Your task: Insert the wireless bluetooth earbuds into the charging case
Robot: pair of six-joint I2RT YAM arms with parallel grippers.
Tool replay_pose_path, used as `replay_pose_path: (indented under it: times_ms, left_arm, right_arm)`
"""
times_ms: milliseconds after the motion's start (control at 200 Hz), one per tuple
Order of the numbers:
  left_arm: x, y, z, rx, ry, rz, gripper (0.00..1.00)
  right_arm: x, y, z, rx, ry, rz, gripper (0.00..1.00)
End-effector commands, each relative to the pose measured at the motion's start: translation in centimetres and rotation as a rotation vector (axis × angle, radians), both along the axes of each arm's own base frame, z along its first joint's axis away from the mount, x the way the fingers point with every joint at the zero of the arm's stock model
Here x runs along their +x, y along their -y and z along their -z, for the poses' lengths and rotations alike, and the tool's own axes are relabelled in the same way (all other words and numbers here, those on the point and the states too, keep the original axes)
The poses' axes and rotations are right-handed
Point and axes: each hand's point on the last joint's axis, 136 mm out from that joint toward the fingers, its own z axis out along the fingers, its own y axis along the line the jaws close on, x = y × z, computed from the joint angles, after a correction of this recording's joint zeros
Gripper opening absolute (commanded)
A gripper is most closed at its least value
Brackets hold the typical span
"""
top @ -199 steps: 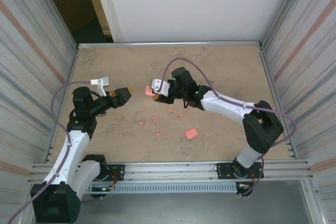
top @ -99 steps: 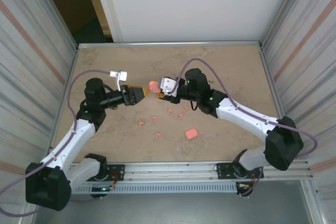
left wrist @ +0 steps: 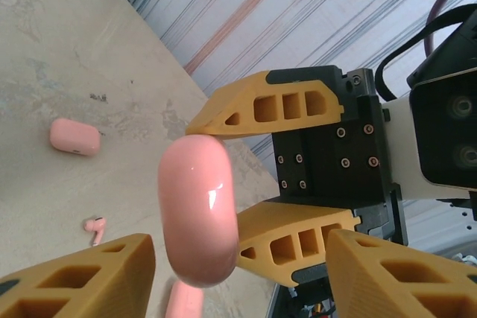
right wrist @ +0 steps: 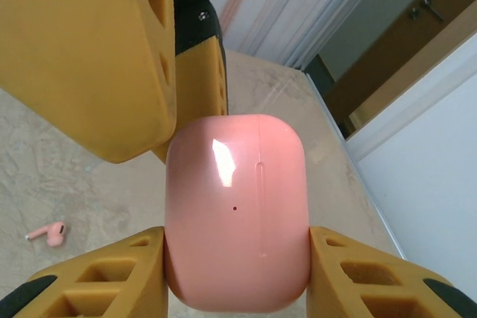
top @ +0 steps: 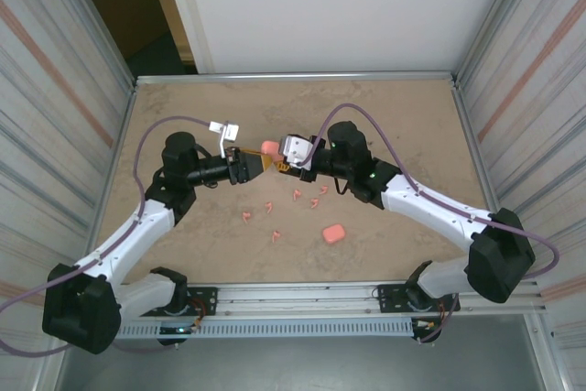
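Note:
My right gripper (top: 276, 161) is shut on a pink charging case (top: 268, 148), held above the table's middle. In the right wrist view the case (right wrist: 235, 214) sits upright, squeezed between both fingers (right wrist: 97, 277). My left gripper (top: 253, 164) meets it from the left. Its jaws stand open on either side of the case (left wrist: 197, 210), the left fingertip (left wrist: 82, 277) close to it with a gap showing. Several tiny pink earbuds (top: 298, 196) lie scattered on the table below; one earbud (right wrist: 46, 234) shows past the held case, another earbud (left wrist: 95, 225) in the left wrist view.
A second pink case (top: 333, 233) lies shut on the table at the near right of the earbuds; the left wrist view has this second case (left wrist: 74, 137) too. Metal frame walls close the table (top: 403, 125) on the left, right and back.
The left arm has swung right until its jaws straddle the held case, and the jaws have narrowed. The right arm shifted slightly right, still gripping the case.

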Motion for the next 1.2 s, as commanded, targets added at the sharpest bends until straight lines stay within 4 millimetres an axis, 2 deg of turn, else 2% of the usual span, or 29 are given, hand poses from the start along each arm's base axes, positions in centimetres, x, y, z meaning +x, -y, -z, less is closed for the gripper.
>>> replay_pose_path:
  times_ms: [0,361,501,661,812,937,1067,1198]
  left_arm:
    - [0.1,0.4,-1.9,-0.028,0.065,0.011,0.58]
    - [0.3,0.8,-1.4,-0.023,0.057,0.022,0.42]
    - [0.5,0.9,-1.3,-0.022,0.055,0.02,0.31]
    - [0.7,1.0,-1.1,-0.024,0.053,0.021,0.28]
    - [0.7,1.1,-1.3,-0.028,0.063,0.023,0.19]
    - [0.8,1.0,-1.4,-0.033,0.081,0.015,0.12]
    - [0.9,0.8,-1.6,-0.044,0.113,-0.005,0.06]
    - [1.1,0.6,-1.6,-0.059,0.164,-0.029,0.0]
  right_arm:
    - [-0.7,-0.2,-1.5,0.053,0.006,-0.02,0.35]
    - [-0.7,-0.7,-1.3,0.053,-0.004,-0.029,0.35]
    - [-0.8,-0.9,-1.3,0.052,-0.007,-0.032,0.35]
    - [-0.9,-1.1,-1.1,0.046,-0.012,-0.038,0.35]
    - [-0.8,-1.1,-0.8,0.037,-0.026,-0.034,0.36]
    - [-0.8,-0.7,-0.8,0.034,-0.048,-0.016,0.43]
    - [-0.9,0.0,-0.8,0.062,-0.093,0.002,0.57]
    - [-1.2,0.5,-1.9,0.144,-0.191,0.019,0.7]
